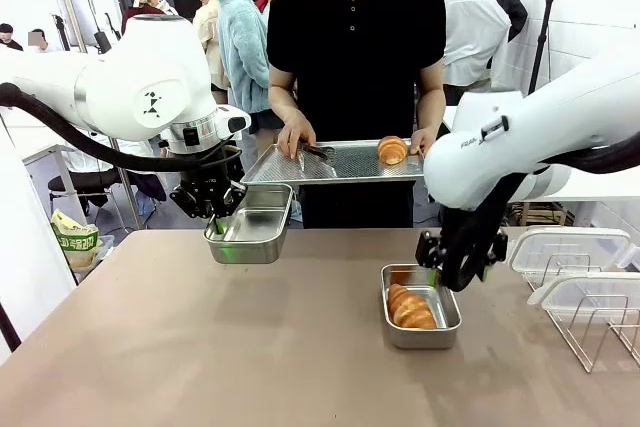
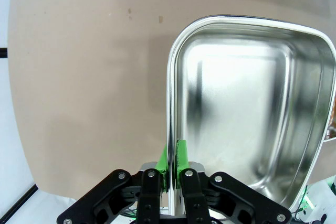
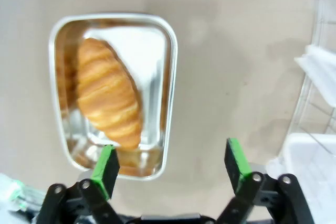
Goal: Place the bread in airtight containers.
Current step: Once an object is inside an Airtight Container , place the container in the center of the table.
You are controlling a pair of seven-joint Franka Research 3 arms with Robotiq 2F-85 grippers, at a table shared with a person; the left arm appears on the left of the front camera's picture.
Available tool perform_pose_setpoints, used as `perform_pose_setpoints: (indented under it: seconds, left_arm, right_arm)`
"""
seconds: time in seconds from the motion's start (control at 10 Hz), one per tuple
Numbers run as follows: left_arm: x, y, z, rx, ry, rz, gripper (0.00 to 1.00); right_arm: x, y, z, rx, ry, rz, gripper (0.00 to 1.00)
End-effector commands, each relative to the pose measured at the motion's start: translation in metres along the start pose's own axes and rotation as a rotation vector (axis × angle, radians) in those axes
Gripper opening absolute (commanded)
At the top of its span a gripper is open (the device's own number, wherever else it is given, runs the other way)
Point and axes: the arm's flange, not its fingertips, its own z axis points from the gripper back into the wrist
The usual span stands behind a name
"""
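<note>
The rim of an empty steel tin [image 1: 255, 225] is pinched between the pressed-together fingers of the left gripper [image 1: 215, 215] at the table's [image 1: 200, 347] far left. One croissant [image 1: 410, 307] is seen lying in a second tin [image 1: 452, 315], over which the right gripper [image 1: 455, 269] is held with fingers spread wide. Another croissant [image 1: 392, 150] is carried on a perforated tray [image 1: 330, 165] by the person [image 1: 355, 37]. Lettering on the right arm [image 1: 500, 147] is read only as "FRAN"; print on a green packet [image 1: 75, 240] is too small to be read.

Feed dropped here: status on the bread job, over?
Left gripper shut on rim of empty tin. Right gripper open near filled tin, one croissant inside. Second croissant on person's perforated tray. Nothing blocking.
</note>
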Motion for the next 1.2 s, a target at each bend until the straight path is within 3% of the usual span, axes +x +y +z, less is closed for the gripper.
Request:
perform_pose_setpoints:
  seconds: [0.0,0.3,0.5,0.7,1.1]
  left_arm:
    - [0.002,0.001,0.004,-0.004,-0.004,0.003,0.00]
    - [0.002,0.001,0.004,-0.004,-0.004,0.003,0.00]
    - [0.002,0.001,0.004,-0.004,-0.004,0.003,0.00]
    - [0.002,0.001,0.004,-0.004,-0.004,0.003,0.00]
    - [0.002,0.001,0.004,-0.004,-0.004,0.003,0.00]
  right_arm:
    - [-0.021,-0.006,0.036,-0.048,-0.087,0.045,1.00]
    - [-0.039,-0.023,0.083,0.029,-0.190,0.181,1.00]
    - [-0.059,-0.030,0.102,0.050,-0.244,0.193,1.00]
    - [-0.075,-0.036,0.114,0.064,-0.256,0.204,1.00]
    - [-0.071,-0.035,0.114,0.099,-0.268,0.227,1.00]
